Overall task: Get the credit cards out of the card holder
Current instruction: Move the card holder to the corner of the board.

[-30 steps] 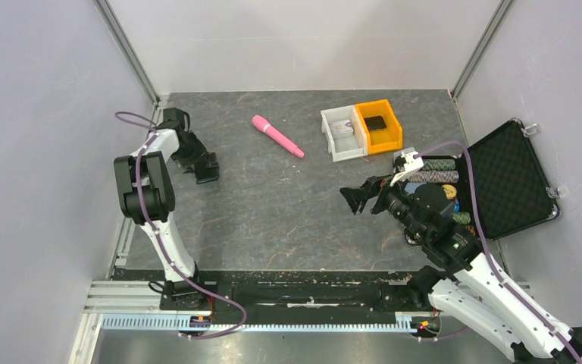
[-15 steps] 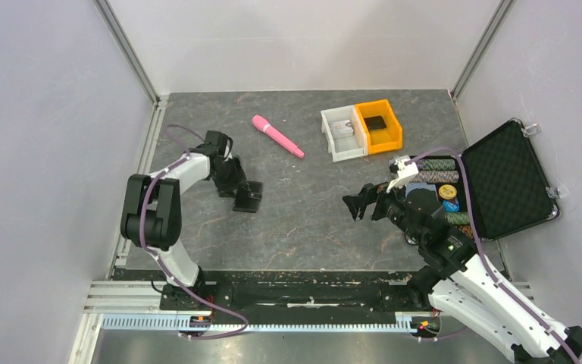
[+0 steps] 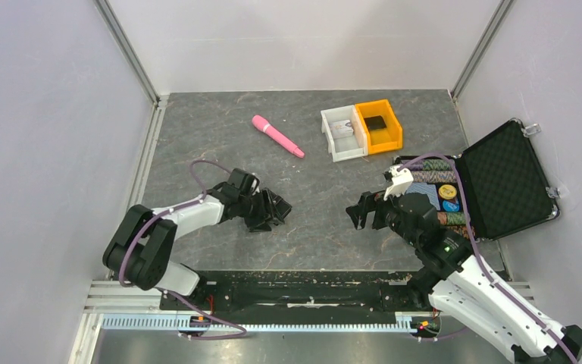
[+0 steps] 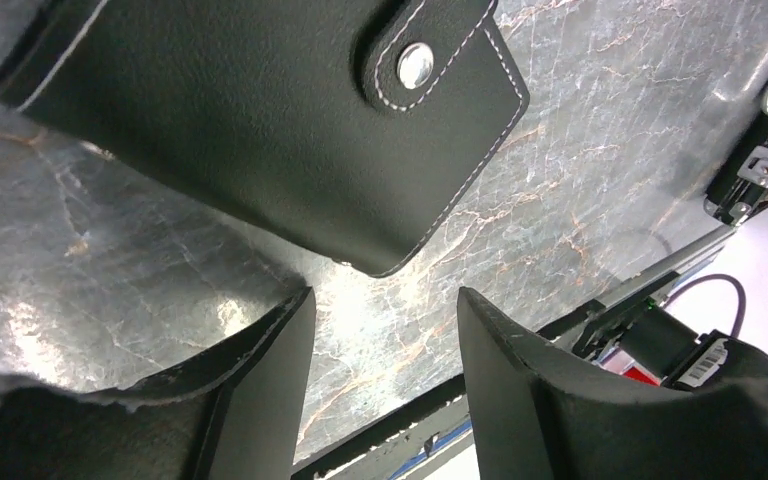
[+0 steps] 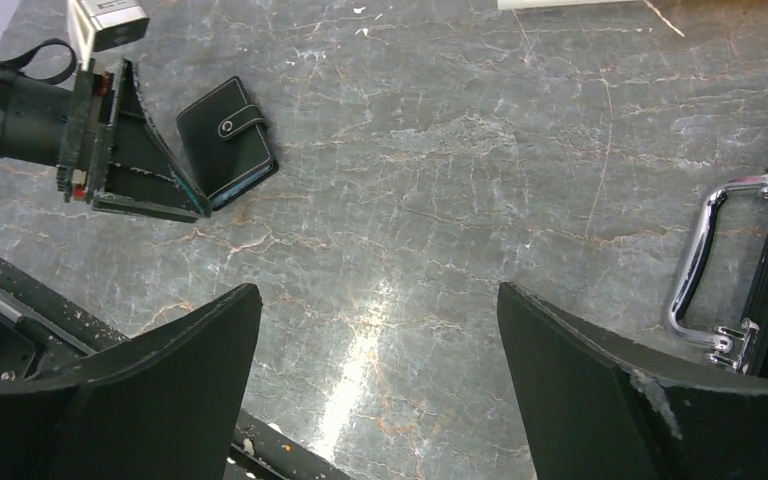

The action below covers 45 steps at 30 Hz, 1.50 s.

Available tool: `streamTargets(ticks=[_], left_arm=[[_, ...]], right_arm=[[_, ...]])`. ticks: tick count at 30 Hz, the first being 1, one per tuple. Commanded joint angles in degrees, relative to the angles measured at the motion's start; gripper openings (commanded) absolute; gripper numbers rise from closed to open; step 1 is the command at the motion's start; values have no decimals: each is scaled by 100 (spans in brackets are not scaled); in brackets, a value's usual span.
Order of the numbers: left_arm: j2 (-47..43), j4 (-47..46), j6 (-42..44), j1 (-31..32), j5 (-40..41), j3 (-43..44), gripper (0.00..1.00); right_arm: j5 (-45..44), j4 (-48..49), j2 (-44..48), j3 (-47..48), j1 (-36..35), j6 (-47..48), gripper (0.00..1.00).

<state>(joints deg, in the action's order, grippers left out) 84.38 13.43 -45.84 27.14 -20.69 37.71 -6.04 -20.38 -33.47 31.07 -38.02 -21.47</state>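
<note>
I am watching the left gripper point(image 4: 385, 300) holding its jaws well apart with nothing between them, only bare table point(image 4: 600, 150) showing in the gap. The card holder point(image 4: 260, 110) is lying flat and closed on the table just beyond the fingertips, its near corner pointing toward the gap, and a thin strip of table is showing between that corner and both fingers point(image 4: 260, 380). The left wrist view is giving me the detail: pebbled black leather, white stitching and the snap tab point(image 4: 415, 62) fastened over the edge. The right wrist view is showing what that one cannot: the card holder is sitting right beside the left gripper, though from that angle I cannot tell whether a finger is touching it. The right gripper point(image 5: 378, 295) is hanging above the table well apart from the card holder, its jaws spread wide and gripping nothing, with the chrome handle point(image 5: 695, 260) of the open briefcase point(image 3: 508, 178) off to one side. From the top camera the card holder is blending into the black gripper and I cannot separate the two; only that view is showing the pink stick point(image 3: 276, 136) and the white bin point(image 3: 341, 133) and orange bin point(image 3: 379, 125) at the far side.
</note>
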Motion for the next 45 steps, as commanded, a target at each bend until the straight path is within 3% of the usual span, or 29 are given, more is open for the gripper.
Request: streamTargets(ticks=[1,8,11,15,18,23,34,45], left_arm=[[-430,-424,-488,38,78,-174,62],[-1109,1033,-101,-145,2021,445,63],[-1380,968,-79,-585,2048,307,64],[-1369,744,-88,-1579,1209,74,63],[-1145,496,-11,-1920,631,-32,62],[-496,121,24,-1918,109,60,58],[450,-772,-167,-1864,-300,120,50],[668,-807,-15,-1066,-625,240,42]], right_arm=[[-64,61,-197,14,5,-61,89],[559,939,-1153,138,5,-63,64],[1019,1546,-1773,246,5,-173,57],[1430,2218,-2895,621,-65,-165,55],[1410,2307,-3804,1170,-253,3,52],[1542,2583,-4883,1827,-364,75,48],[1848,3225,-6253,2356,-364,511,45],[1903,3042,-6922,2412,-355,589,44]])
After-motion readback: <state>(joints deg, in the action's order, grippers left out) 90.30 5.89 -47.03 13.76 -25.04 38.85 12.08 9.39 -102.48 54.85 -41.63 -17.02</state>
